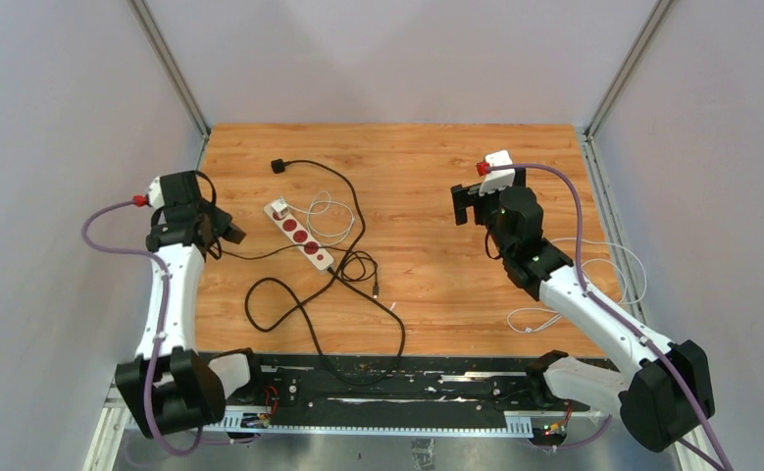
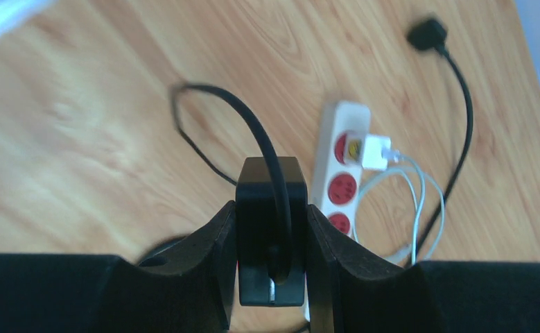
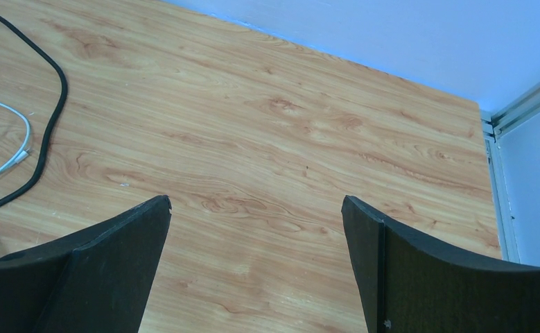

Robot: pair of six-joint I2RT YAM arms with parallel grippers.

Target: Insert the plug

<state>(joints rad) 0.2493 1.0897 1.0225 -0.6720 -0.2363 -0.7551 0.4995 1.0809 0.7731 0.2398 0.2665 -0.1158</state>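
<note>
1. Two arms work over a wooden table with a warm orange-brown grain. Plain pale grey walls close it in on three sides, and a metal frame post rises at the far left corner.
2. The left gripper pinches a black plug between its two fingers. The plug's cord arches up over the plug's top and away across the wood.
3. Seen from above, this gripper sits near the left edge of the table, just left of the power strip. The plug seems to be held clear of the surface, though the angle makes that hard to confirm.
4. The white power strip lies diagonally near the table's middle-left and shows a row of red sockets. A small white charger sits in the socket at its far end, and a thin white cable loops beside it.
5. A second black plug lies loose on the wood beyond the strip, on the end of a black lead that curves back toward the strip's near end.
6. The right gripper has its fingers spread wide with only bare wood between them. It hangs over the right half of the table, well apart from the strip.
7. Another white cable coils on the table by the right arm's base.
</note>
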